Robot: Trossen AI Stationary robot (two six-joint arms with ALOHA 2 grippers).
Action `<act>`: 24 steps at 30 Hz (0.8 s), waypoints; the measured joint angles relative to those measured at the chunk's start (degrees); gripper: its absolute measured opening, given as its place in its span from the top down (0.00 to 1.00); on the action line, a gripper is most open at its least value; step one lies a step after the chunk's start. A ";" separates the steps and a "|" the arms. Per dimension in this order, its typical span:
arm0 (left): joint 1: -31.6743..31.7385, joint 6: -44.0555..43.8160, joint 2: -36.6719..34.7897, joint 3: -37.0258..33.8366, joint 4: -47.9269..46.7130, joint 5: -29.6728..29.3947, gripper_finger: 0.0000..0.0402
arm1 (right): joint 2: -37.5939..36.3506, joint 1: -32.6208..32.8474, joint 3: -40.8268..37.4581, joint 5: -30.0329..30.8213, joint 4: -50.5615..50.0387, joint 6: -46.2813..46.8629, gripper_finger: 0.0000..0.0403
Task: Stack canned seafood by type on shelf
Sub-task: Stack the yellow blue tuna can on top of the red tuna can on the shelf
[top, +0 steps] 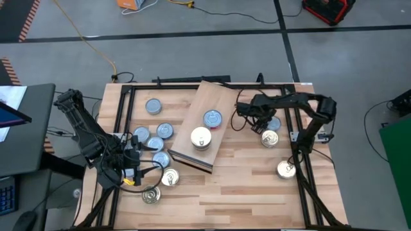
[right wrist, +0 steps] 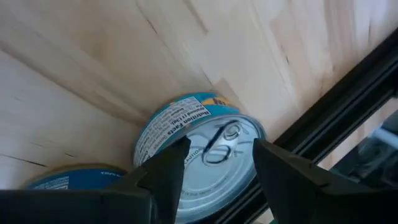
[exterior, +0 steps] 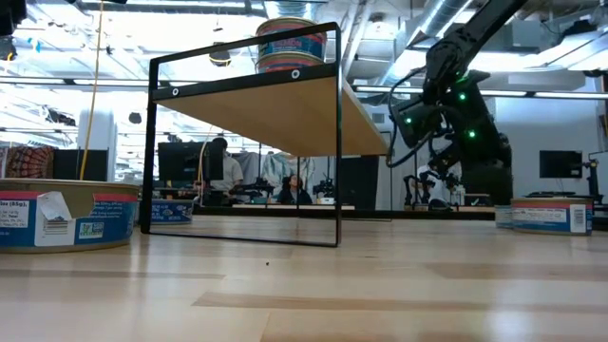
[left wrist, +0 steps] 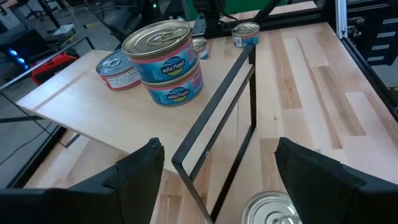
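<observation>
The shelf (top: 192, 109), a light-wood board on a black frame, stands askew in the middle of the counter (top: 257, 186).

The right hand (right wrist: 221, 155) hangs over a blue-grey-topped can (right wrist: 186, 134) just beyond the shelf's right end. Its fingers are about half spread over the lid. It cannot be told whether the pads touch the can or have hold of it. A gold-lidded can (top: 270, 137) lies just beside this one.

The hand now needs to lift the can level, without nudging the gold neighbour. The can then belongs on or beside the blue-grey can (top: 212, 119) on the shelf, not on the gold stack (top: 201, 138) next to it.

The left hand (top: 130, 163) waits off the shelf's left end, mostly spread and empty.

- **Blue-grey tops:** at least eight, made up of one on the shelf, one under the right hand and at least six left of the shelf.
- **Gold lids:** six, made up of two stacked on the shelf, two left of the shelf and two right of it.
</observation>
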 joint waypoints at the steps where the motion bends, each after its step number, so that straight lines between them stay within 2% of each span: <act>1: 0.00 -0.01 0.00 0.00 0.00 0.00 0.26 | 0.04 0.66 0.44 -0.05 0.69 -0.67 0.43; 8: 0.00 -0.05 0.00 0.00 0.03 0.42 0.26 | 0.20 5.58 3.37 -5.94 7.51 -5.29 0.43; 12: 0.00 -0.27 0.02 0.00 0.04 1.18 0.26 | -0.14 6.86 3.65 -6.51 7.26 -5.65 0.43; 16: 0.00 -0.25 0.02 0.00 0.07 1.18 0.26 | -3.80 6.97 3.76 -6.43 6.76 -5.21 0.43; 20: 0.00 -0.23 0.02 0.00 0.05 1.16 0.26 | -9.60 6.49 3.84 -6.27 6.42 -1.71 0.43; 24: 0.00 -0.27 0.02 0.00 0.09 1.15 0.26 | -15.30 4.93 3.89 -6.87 2.96 6.29 0.43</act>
